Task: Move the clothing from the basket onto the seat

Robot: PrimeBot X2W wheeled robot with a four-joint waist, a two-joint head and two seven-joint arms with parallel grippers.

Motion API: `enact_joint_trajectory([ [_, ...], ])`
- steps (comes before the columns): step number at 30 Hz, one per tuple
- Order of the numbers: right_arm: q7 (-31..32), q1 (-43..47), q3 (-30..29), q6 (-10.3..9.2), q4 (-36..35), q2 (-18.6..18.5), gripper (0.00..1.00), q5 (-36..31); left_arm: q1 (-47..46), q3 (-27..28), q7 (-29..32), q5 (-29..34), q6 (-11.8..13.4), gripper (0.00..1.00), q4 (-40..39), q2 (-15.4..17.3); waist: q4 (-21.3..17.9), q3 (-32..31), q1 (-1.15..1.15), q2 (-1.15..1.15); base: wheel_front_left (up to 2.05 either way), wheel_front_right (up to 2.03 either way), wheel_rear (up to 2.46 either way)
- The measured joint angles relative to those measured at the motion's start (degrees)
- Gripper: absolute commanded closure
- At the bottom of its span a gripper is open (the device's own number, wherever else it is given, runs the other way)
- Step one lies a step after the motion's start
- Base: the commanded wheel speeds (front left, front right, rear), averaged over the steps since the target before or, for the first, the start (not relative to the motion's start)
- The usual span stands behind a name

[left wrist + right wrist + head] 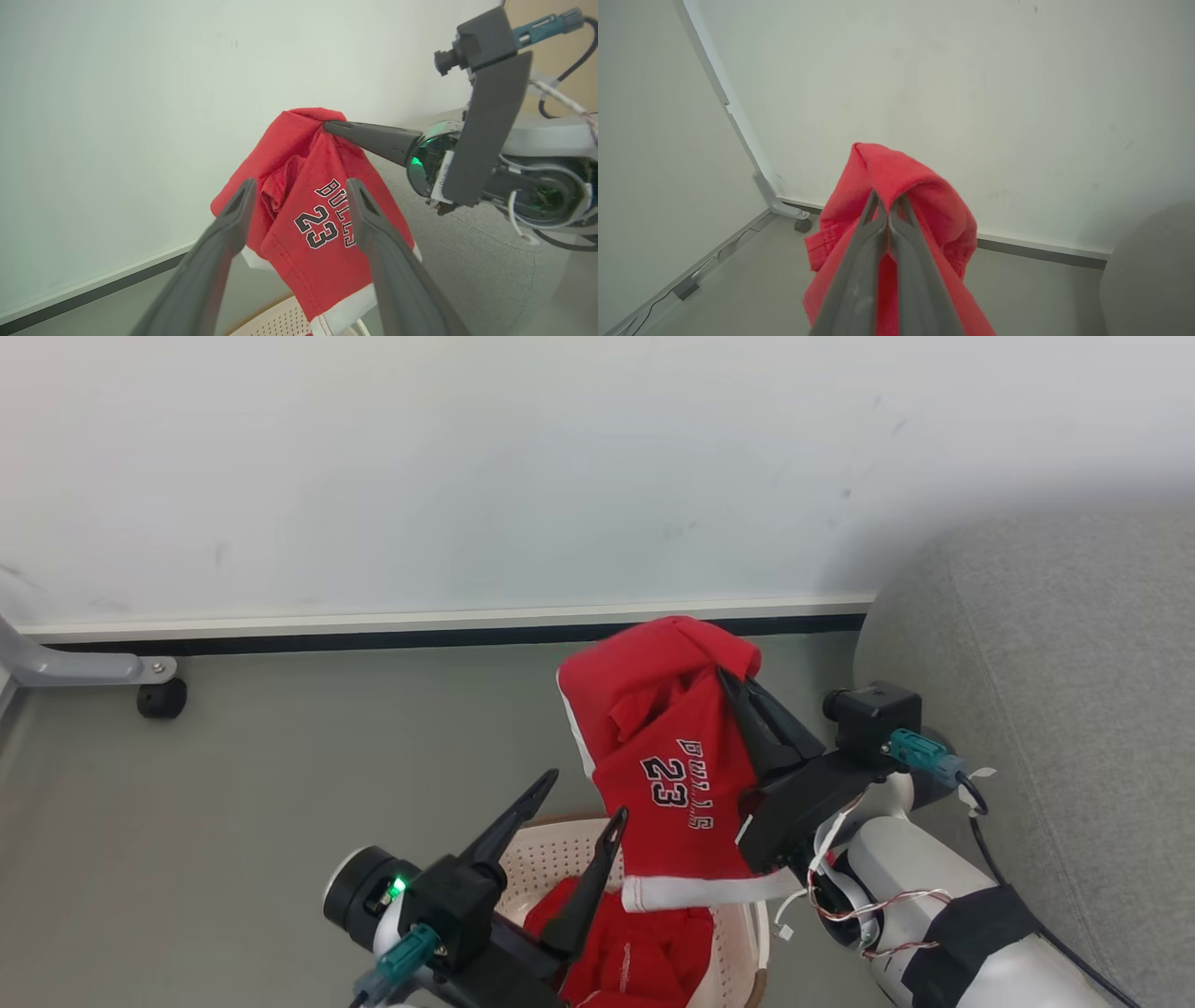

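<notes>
A red garment [667,747] with white trim and dark "23" lettering hangs in the air above the basket [551,854], pinched near its top by my right gripper [724,674], which is shut on it. From the left wrist view the same garment [308,205] droops from the right gripper [327,125]. In the right wrist view the fingers [887,210] close together on red cloth [924,196]. My left gripper [583,798] stands open over the basket, nothing between its fingers, just left of the hanging cloth. More red clothing [625,943] lies in the basket. The grey seat [1055,691] rises at the right.
A white wall with a dark baseboard [420,639] runs behind. A grey frame leg on a black caster [161,698] stands at the far left. Grey floor [280,775] lies between it and the basket.
</notes>
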Motion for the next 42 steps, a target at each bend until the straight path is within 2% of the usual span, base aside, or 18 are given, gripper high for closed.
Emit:
enact_joint_trajectory([
  [20, -0.1, 3.3, -3.1, -1.91, -2.4, -1.9, 1.0, 0.0, 1.6, -2.6, 2.2, 1.7, -1.0, 0.0, -1.6, 1.9, -7.8, 2.2, 0.01, 0.0, 0.0, 0.0, 0.0],
  [30, -0.1, 5.6, -6.6, -3.05, -4.9, -3.7, 1.0, -0.1, 1.5, -2.9, 2.9, 2.5, -1.0, 0.0, -2.5, 2.9, -12.4, 4.2, 0.01, 0.0, 0.0, 0.0, 0.0],
  [42, -0.1, 8.1, -10.4, -4.48, -7.9, -3.9, 1.0, -0.7, 1.3, -3.6, 4.0, 3.1, -1.5, 0.0, -3.7, 3.5, -17.2, 6.8, 0.01, 0.0, 0.0, 0.0, 0.0],
])
